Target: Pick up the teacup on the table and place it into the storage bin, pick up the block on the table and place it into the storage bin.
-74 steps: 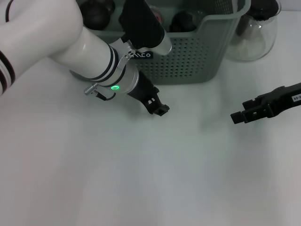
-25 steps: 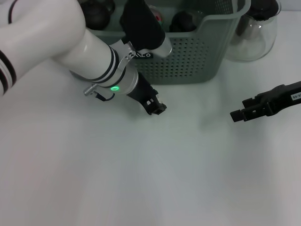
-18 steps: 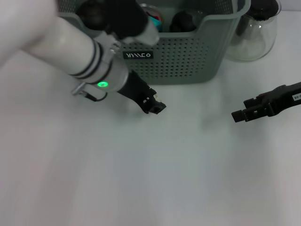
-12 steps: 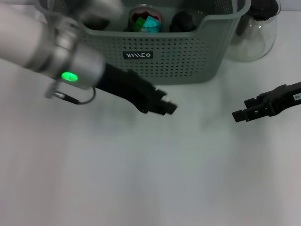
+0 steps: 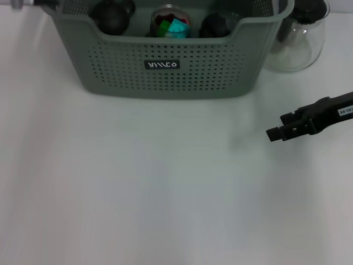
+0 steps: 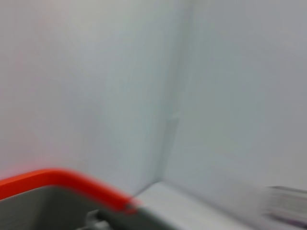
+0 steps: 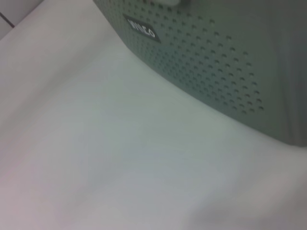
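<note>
Head view, left to right: the left arm is no longer in sight. Half a second ago it stretched low across the table in front of the bin (image 5: 165,72); now that stretch of table (image 5: 138,182) lies bare. The left wrist camera shows only a pale wall and an orange-edged grey thing, so I cannot tell how that gripper stands.

At the back, the bin sits with its long axis running across the view. Inside, near the middle, a glass cup (image 5: 170,21) holds red, green and teal blocks (image 5: 176,25); this looks like the teacup, though only its top shows. Dark round items sit on either side of it.

No cup or block lies on the table, so I judge both placings done. Nothing is left to reach for, and the bin lies up and to the left of the only tool in view.

To the right stands a carafe (image 5: 300,38). Below it the right gripper (image 5: 274,132) hovers over the table, fingers wide open with nothing between them, having edged slightly leftward.
</note>
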